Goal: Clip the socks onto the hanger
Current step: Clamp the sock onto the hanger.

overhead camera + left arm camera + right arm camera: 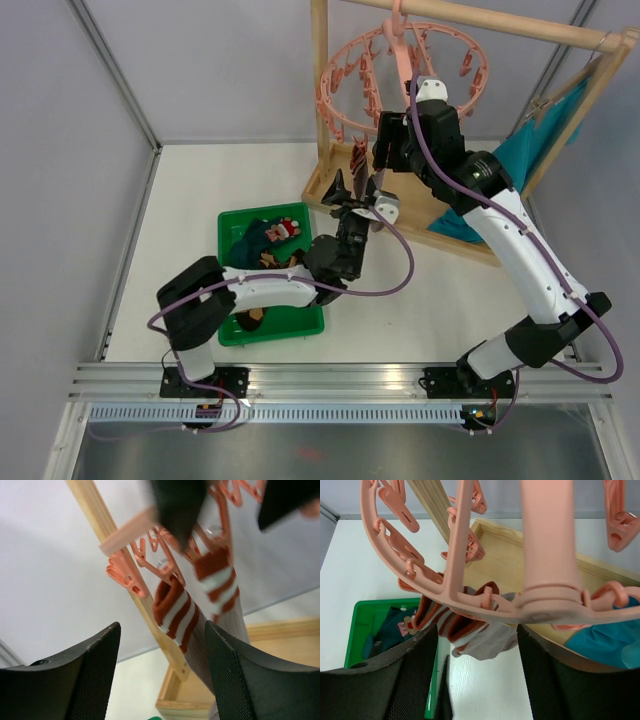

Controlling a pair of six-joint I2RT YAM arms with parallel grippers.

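Observation:
The pink round hanger (pixel 400 70) hangs by its hook from the wooden rail. Two grey-brown socks with red-and-white striped cuffs (pixel 175 612) hang from its clip pegs; the right wrist view shows them (pixel 475 630) under the ring (pixel 455 555). My left gripper (pixel 162 630) is open just below them, the sock leg beside its right finger. My right gripper (pixel 476 630) is open at the ring's near side, nothing between its fingers. A dark teal sock (pixel 280 232) and a brown argyle one (pixel 250 318) lie in the green bin.
The green bin (pixel 228 218) sits left of the wooden frame's base (pixel 330 190). A wooden post (pixel 105 525) rises beside the clipped socks. A bright teal cloth (pixel 530 150) hangs from the frame's right side. Both arms crowd together under the hanger.

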